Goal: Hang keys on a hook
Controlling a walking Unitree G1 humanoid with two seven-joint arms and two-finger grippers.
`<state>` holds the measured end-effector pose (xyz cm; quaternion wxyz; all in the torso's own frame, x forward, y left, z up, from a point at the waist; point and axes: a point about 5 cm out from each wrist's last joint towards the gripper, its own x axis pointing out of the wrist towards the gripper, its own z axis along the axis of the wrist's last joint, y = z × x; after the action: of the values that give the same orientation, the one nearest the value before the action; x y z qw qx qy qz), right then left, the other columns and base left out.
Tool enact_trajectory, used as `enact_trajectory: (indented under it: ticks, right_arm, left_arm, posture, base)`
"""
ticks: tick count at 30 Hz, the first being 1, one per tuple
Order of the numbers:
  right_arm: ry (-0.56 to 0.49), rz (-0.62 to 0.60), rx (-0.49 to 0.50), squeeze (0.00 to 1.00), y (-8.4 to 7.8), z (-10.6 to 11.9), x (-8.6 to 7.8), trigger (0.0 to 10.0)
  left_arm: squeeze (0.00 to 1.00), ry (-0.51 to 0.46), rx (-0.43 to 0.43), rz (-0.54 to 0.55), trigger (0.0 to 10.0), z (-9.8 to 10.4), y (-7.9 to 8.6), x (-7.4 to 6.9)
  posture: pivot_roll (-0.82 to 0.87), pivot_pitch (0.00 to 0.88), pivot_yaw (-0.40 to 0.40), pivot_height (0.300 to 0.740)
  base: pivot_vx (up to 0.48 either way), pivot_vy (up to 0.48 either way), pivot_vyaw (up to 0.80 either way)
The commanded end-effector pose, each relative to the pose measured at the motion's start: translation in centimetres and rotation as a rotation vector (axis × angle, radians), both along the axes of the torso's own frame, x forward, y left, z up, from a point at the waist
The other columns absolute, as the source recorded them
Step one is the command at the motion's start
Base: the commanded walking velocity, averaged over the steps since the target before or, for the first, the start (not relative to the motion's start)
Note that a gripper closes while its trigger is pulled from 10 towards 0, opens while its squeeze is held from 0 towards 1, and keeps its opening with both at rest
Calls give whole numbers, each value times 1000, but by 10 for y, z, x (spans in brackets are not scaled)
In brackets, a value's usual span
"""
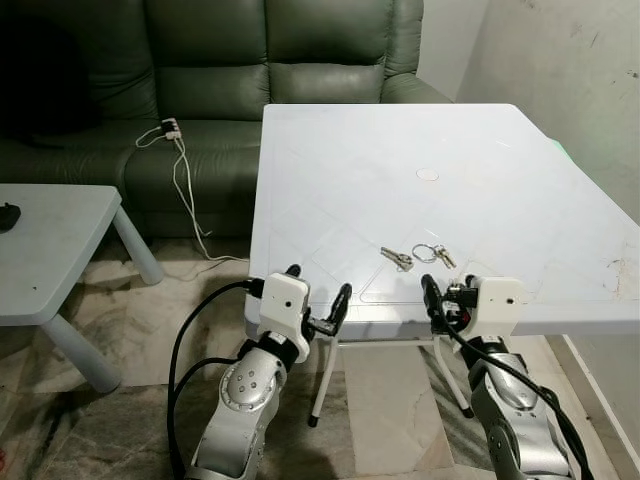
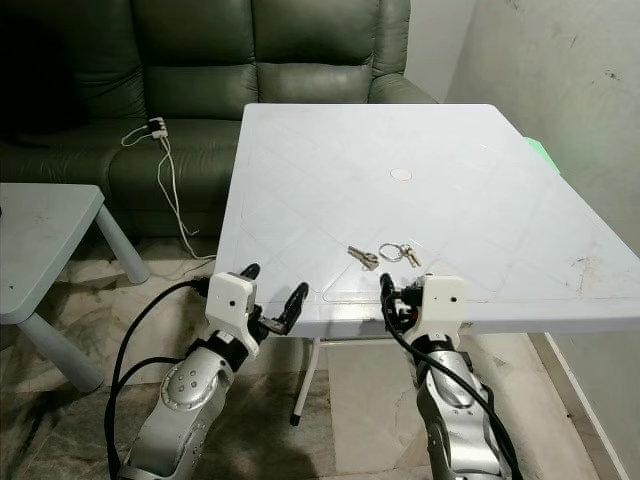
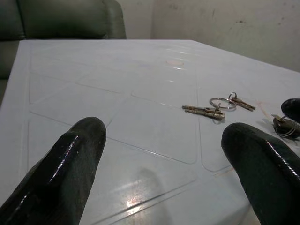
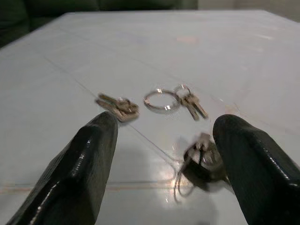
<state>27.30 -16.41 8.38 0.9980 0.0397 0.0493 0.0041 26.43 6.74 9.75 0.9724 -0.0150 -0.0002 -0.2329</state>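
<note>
Pincers poised at the near edge of a white plastic counter [image 1: 330, 190]: the left pincer [image 1: 318, 297] and the right pincer [image 1: 447, 296] both hover at the rim with their black fingers spread apart, neither holding anything. In the right wrist view, a small dark metal fitting [image 4: 202, 161] sits just in front of that pincer; what it is cannot be told. A little farther in lie the keys [image 1: 418, 256], a few on a ring, flat on the counter and untouched, closer to the right pincer than the left. Beyond, a round mark [image 1: 427, 174] shows mid-counter, and a dark green sofa [image 1: 280, 60] stands behind, with a white cable [image 1: 183, 180] trailing down its seat. A low side table [image 1: 50, 240] stands to the robot's left. By these views the pickup is yet to begin; the next move would call for the right pincer to reach forward and close on the keys. No brand, label or legible writing appears.
</note>
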Motion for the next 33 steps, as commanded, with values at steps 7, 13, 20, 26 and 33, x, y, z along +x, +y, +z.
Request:
enact_trajectory:
  ticks: [7,13,20,26,33]
  right_arm:
    - [52,-70,13,0,12,1,13,10000]
    - [59,-89,33,0,23,2,19,9843]
    - [84,-134,25,0,22,-3,17,10000]
    - [90,-178,0,0,13,-6,15,9686]
    - [109,-197,-5,0,10,-9,11,8902]
  left_arm:
    - [0,-9,-6,-38,10000,5,-7,-3]
    - [0,-5,-6,-39,10000,5,-7,-4]
    - [0,4,-11,-23,10000,5,-4,-4]
    - [0,9,-15,-17,10000,4,-4,-5]
    - [0,14,-26,-13,10000,5,-4,-5]
  posture:
    - [-8,13,-57,740]
    - [-6,22,-54,740]
    - [0,28,-55,740]
    - [-4,31,-53,740]
    - [-6,34,-53,740]
  base:
    - [0,0,0]
    - [0,0,0]
    - [0,0,0]
    - [0,0,0]
    - [0,0,0]
